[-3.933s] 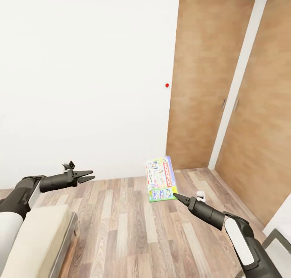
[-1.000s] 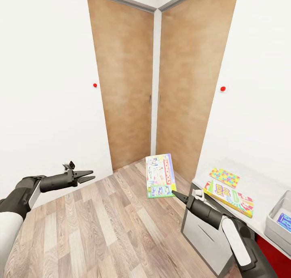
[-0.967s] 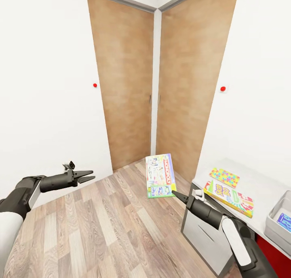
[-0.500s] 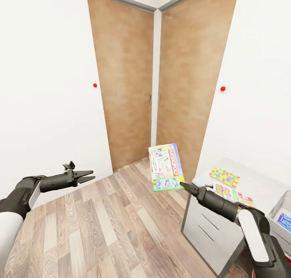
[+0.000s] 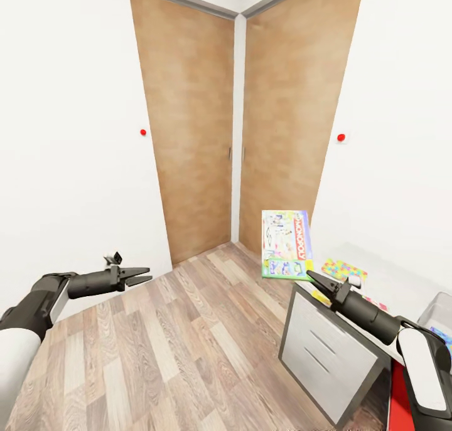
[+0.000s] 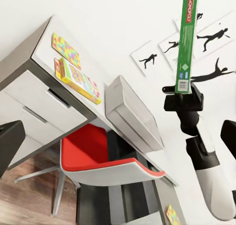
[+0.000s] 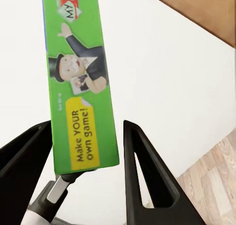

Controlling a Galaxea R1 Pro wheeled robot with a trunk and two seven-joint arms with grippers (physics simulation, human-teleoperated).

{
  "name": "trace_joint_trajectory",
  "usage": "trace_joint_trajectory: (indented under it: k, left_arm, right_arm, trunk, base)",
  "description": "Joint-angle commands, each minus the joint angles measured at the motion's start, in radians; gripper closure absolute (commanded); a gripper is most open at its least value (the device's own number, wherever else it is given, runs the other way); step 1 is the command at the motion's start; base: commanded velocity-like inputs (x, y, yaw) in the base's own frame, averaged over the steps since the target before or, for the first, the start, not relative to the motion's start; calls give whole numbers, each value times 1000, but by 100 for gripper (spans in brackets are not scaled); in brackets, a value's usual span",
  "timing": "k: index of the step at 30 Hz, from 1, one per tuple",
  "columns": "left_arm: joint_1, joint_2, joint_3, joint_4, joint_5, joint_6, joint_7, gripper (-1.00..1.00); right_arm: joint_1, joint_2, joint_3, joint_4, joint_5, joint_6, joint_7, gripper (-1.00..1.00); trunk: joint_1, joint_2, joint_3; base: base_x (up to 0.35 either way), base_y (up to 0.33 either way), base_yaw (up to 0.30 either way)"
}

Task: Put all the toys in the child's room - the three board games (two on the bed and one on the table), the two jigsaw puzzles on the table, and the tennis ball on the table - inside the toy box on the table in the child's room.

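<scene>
Holding a Monopoly box upright by its lower edge, the right gripper is clamped on it just above the near left corner of the table. Seen from the right wrist, the green box edge sits between the two dark fingers. From the left wrist the box stands thin and tall above the right gripper, in front of a white wall.

On the table, right of the box, lies a colourful jigsaw; a second flat game lies beside it, nearer the toy box, a grey bin further right. A red chair is tucked under the table.

The left gripper hangs over the wood floor, its fingers slightly apart and holding nothing. Two brown doors meet in the far corner.
</scene>
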Motion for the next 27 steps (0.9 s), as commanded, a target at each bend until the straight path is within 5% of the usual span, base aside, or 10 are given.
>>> trace_joint_trajectory:
  k: [1,27]
  left_arm:
    - [-1,-1,-1,0,0,11,-4,-100]
    - [-1,-2,-1,0,0,11,-4,-100]
  right_arm:
    - [-1,0,-3,1,3,4,7,100]
    - [-1,3,-4,19,2,-14,7,100]
  trunk:
    - [1,-2,-2]
    - [1,-2,-2]
  base:
    - [0,0,-218]
    - [0,0,-255]
